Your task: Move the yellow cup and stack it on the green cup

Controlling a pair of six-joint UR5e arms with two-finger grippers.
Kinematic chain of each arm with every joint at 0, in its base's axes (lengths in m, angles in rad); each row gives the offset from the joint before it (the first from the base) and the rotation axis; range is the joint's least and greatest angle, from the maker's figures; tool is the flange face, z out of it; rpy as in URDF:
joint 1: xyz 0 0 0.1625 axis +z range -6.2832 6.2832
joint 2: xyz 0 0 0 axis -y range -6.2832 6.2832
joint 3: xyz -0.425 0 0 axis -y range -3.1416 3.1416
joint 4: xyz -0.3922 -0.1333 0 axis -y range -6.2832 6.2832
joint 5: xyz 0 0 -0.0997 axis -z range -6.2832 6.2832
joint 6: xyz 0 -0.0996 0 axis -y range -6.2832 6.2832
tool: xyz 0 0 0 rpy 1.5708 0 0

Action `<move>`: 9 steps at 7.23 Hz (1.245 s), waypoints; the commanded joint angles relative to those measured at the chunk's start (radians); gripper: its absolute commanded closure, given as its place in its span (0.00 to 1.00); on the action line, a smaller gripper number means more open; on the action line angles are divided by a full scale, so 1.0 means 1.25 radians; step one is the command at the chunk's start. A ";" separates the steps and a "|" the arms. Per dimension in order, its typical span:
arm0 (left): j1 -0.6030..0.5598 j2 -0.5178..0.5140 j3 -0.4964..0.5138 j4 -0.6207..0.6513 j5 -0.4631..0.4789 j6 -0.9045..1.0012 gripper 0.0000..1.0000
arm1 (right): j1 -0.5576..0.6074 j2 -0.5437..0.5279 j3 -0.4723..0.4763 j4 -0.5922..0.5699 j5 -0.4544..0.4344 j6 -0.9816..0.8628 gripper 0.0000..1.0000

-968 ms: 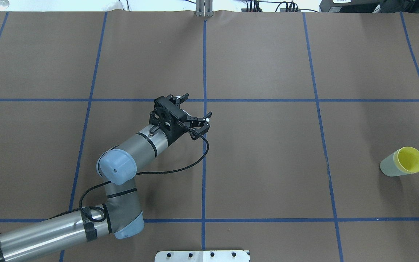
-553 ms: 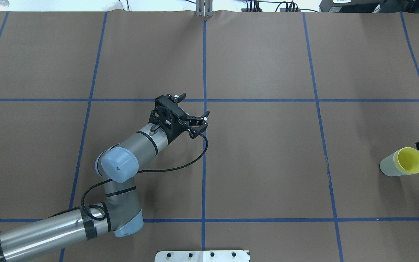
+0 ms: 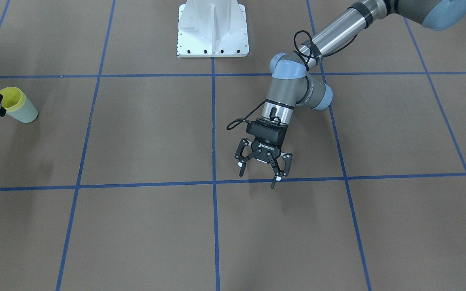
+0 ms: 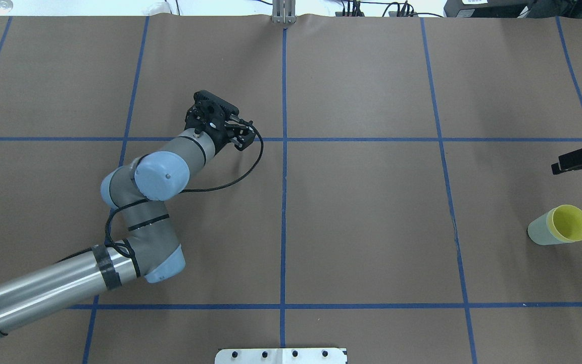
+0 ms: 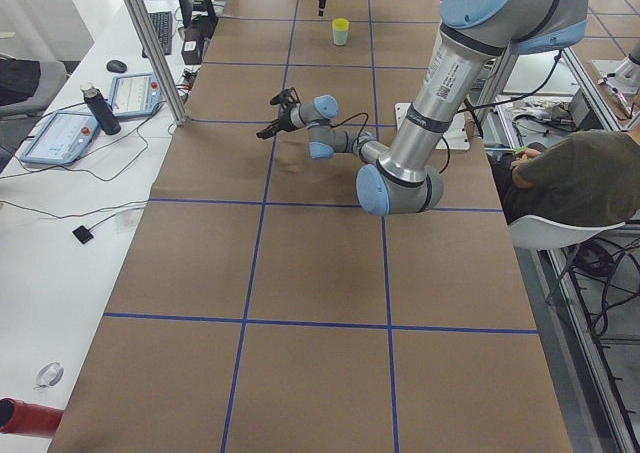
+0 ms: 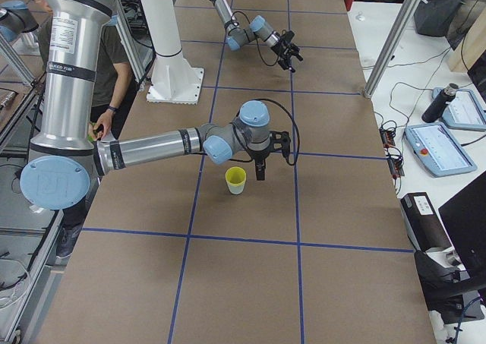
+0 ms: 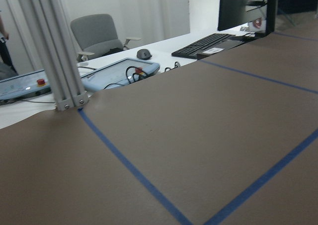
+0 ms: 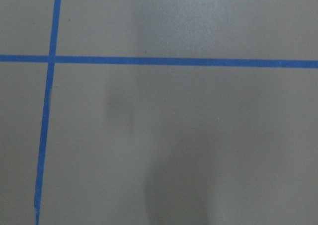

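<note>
Yellow cup (image 4: 570, 222) is seated inside green cup (image 4: 537, 234), yellow rim left showing above the green wall. The stack is stood upright on the table (image 4: 372, 227) at 3 o'clock of the overhead view, close to that view's border. Bare table is seen on every side of the stack, nothing is touched by it, and the widest open stretch runs toward 9 o'clock, crossed only by blue tape lines (image 4: 283, 227). Right gripper (image 4: 571, 164) is cut by the view's border at 12 o'clock of the stack and is held clear of it. Only part of it is shown, so the set of its jaws cannot be told. Left gripper (image 3: 257, 180) is held over the table at about 10 o'clock of the overhead centre, jaws spread wide with nothing in them, well apart from the cups. White base plate (image 4: 281, 355) is seen at 6 o'clock. Against the frame from 0.6 s ago, the left gripper has been pulled toward 11 o'clock, away from the middle tape line. The right gripper has been moved from just beside the yellow rim to farther off at 12 o'clock. The stack has not been shifted.
</note>
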 commanded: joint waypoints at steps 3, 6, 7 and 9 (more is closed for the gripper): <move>-0.295 0.112 -0.033 0.354 -0.421 -0.001 0.01 | 0.028 0.096 -0.082 -0.005 0.006 -0.008 0.00; -0.380 0.268 -0.232 0.515 -0.515 0.221 0.01 | 0.055 0.089 -0.089 -0.005 0.010 -0.014 0.00; -0.430 0.314 -0.304 0.597 -0.606 0.252 0.01 | 0.075 0.091 -0.096 -0.034 0.010 -0.047 0.00; -0.492 0.395 -0.397 0.675 -0.676 0.391 0.01 | 0.107 0.176 -0.130 -0.214 0.008 -0.180 0.00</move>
